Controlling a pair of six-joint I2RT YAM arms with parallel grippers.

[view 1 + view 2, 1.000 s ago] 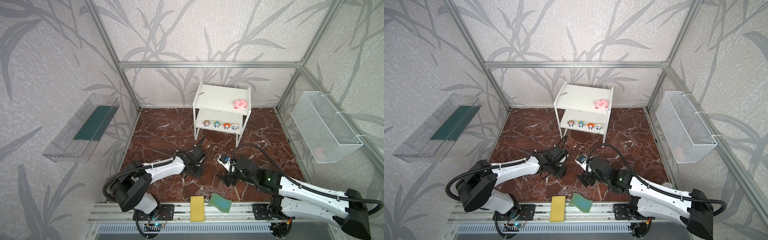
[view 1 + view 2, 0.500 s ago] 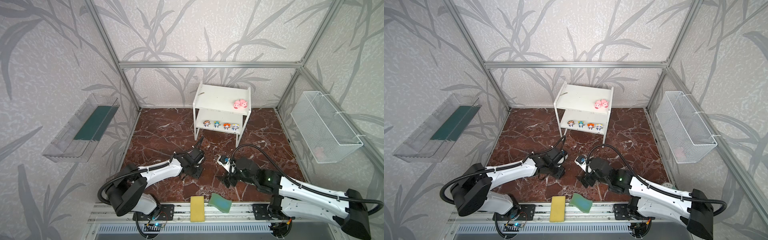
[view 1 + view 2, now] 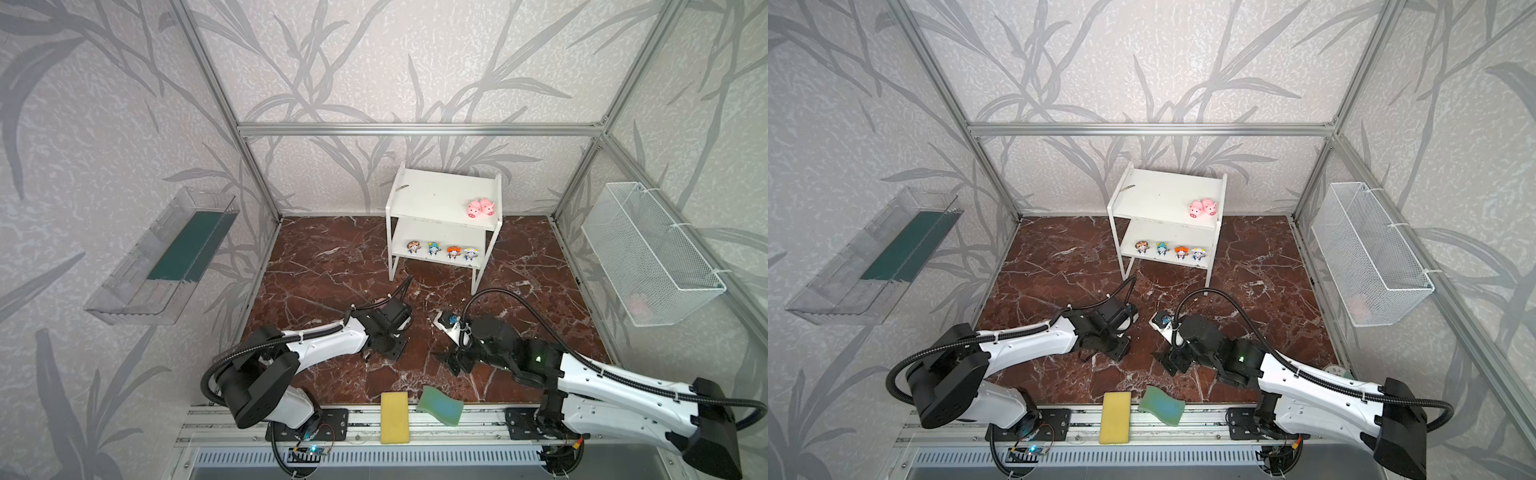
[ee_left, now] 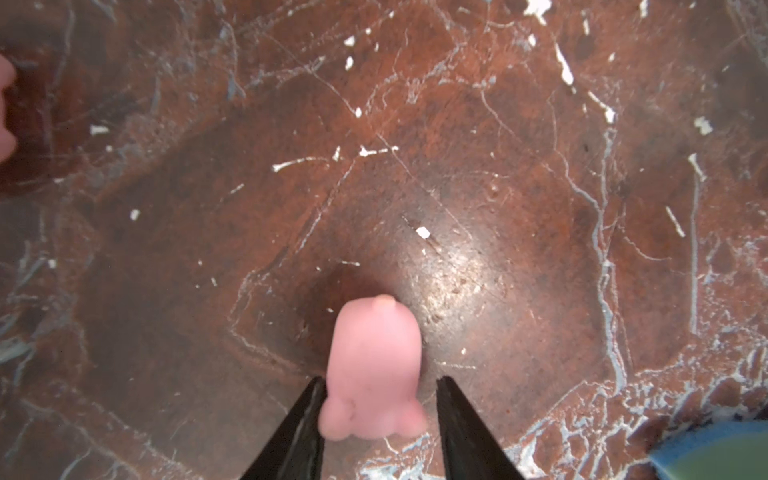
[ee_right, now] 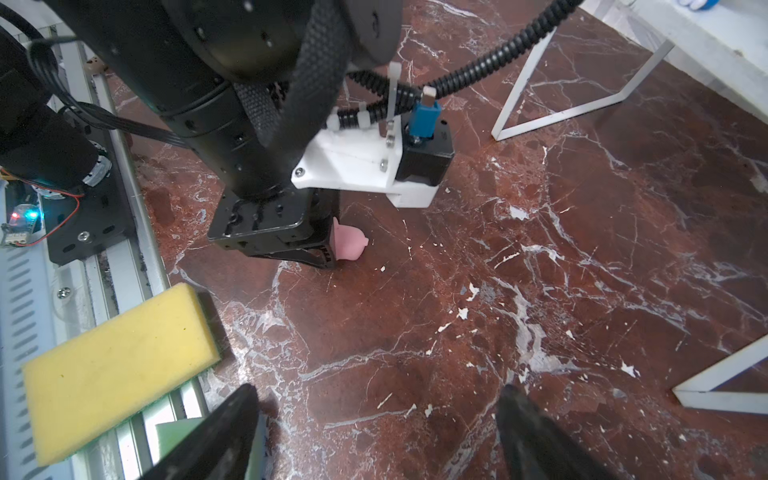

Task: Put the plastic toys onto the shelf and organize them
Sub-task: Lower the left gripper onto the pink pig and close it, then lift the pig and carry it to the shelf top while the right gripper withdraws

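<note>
In both top views the left gripper (image 3: 388,353) hides what is under it; in the left wrist view the pink pig (image 4: 372,370) lies on the floor (image 4: 415,124) between its half-open fingers (image 4: 301,432), touching one only; in the right wrist view the right gripper (image 5: 377,390) stands wide open, holding nothing.

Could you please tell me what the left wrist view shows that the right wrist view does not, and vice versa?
Only the left wrist view shows the slim gap between the pink pig and one finger of the left end effector, plus a second pink toy at the frame's edge. Only the right wrist view shows the yellow sponge, the shelf legs and the open right end effector. Both show that pig on the marble floor.
</note>
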